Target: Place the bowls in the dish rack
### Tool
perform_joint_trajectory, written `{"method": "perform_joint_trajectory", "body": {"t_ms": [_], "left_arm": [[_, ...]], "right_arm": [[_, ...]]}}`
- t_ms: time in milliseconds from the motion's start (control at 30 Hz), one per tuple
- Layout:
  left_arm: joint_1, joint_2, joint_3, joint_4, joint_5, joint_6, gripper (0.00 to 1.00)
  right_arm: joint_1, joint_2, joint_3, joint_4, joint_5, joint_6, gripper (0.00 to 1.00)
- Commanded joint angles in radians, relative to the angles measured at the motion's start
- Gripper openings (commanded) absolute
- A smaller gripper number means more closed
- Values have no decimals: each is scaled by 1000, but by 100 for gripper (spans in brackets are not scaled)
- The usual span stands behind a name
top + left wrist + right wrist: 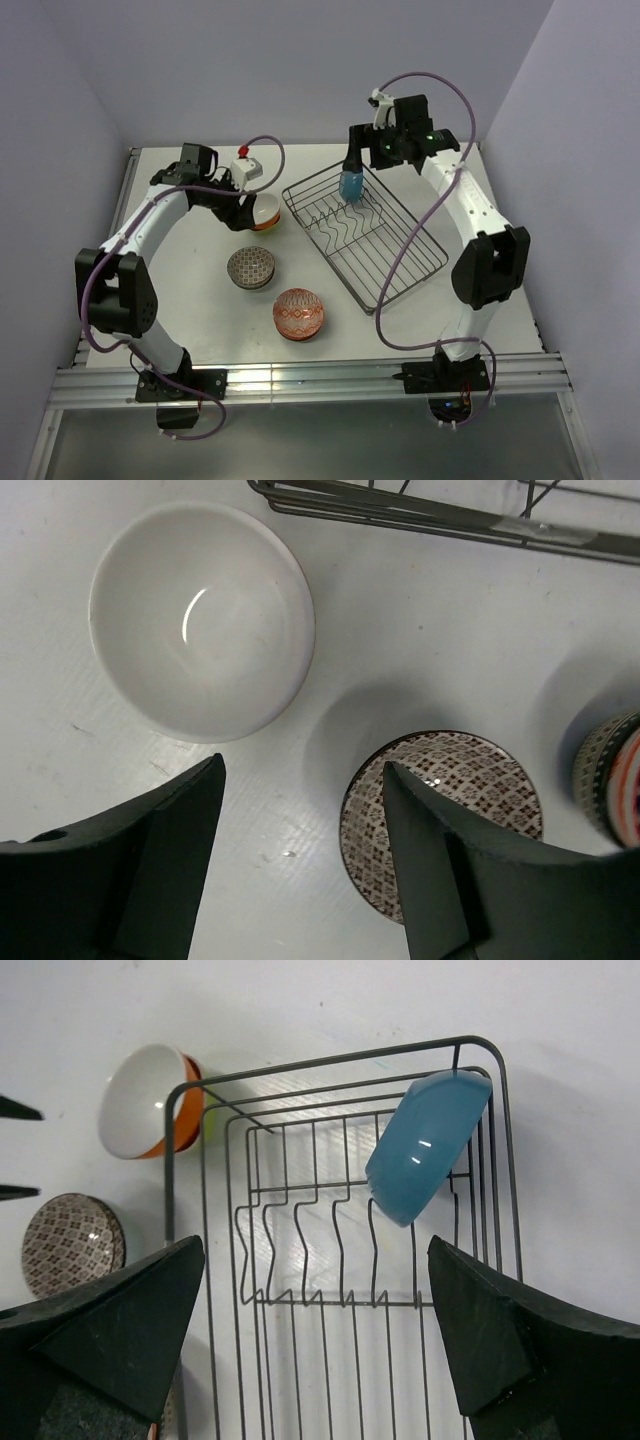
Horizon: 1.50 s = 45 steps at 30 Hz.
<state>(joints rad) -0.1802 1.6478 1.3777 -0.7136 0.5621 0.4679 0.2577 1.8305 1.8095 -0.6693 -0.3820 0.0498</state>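
Note:
The dish rack (390,250) is a dark wire basket lying at an angle on the right of the table. A blue bowl (425,1145) stands on edge among the tines at the rack's far end. My right gripper (315,1245) hovers open above the rack (300,1260), just short of the blue bowl (351,184), with nothing between its fingers. My left gripper (300,765) is open over bare table between an orange bowl with a white inside (200,620) and a dark brown patterned bowl (450,800). A red-orange patterned bowl (299,313) sits nearer the front.
The orange bowl (264,212) sits just left of the rack's far corner, with a hint of lime green under it. The brown patterned bowl (250,267) lies between it and the red-orange one. Purple cables loop over both arms. Walls close in the table on three sides.

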Motion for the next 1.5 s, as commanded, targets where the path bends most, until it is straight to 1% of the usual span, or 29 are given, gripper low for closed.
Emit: {"method": "perform_joint_trajectory", "body": {"t_ms": [0, 133, 267, 400, 600, 633, 800, 833, 900, 933, 967, 1000, 1100, 1200, 1300, 1467], "left_arm": [[-16, 3, 9, 14, 55, 224, 69], [-30, 29, 1, 39, 85, 302, 69], [-47, 56, -26, 60, 84, 411, 67], [-53, 86, -46, 100, 76, 465, 65], [-54, 144, -32, 109, 84, 522, 59], [-56, 150, -31, 111, 84, 526, 56], [-62, 191, -25, 125, 65, 544, 47], [-62, 204, -22, 125, 65, 549, 43], [-65, 208, -20, 126, 64, 551, 39], [-65, 210, -20, 131, 67, 551, 33], [-65, 210, -20, 129, 67, 554, 29], [-65, 207, -19, 126, 71, 557, 21], [-67, 198, -14, 112, 78, 563, 10], [-67, 179, -6, 89, 81, 568, 6], [-67, 150, 4, 66, 84, 566, 0], [-65, 67, 41, 31, 99, 529, 0]], "right_arm": [[-35, -102, -36, 31, -78, -28, 100], [-69, -138, -75, 36, -112, -27, 100], [-110, -145, -87, 27, -147, -27, 100], [-143, -137, -79, 13, -169, -18, 100], [-167, -143, -116, 27, -186, -10, 100], [-167, -142, -119, 30, -187, -10, 100], [-169, -134, -119, 31, -179, -8, 100], [-169, -131, -118, 31, -179, -8, 100], [-169, -131, -116, 31, -182, -8, 100], [-169, -131, -116, 31, -182, -10, 100], [-169, -132, -116, 31, -182, -10, 100], [-169, -137, -116, 30, -181, -17, 100], [-169, -148, -118, 31, -181, -27, 100], [-169, -163, -118, 40, -189, -33, 100], [-169, -175, -108, 39, -195, -39, 100], [-169, -214, -107, 46, -225, -117, 100]]}}
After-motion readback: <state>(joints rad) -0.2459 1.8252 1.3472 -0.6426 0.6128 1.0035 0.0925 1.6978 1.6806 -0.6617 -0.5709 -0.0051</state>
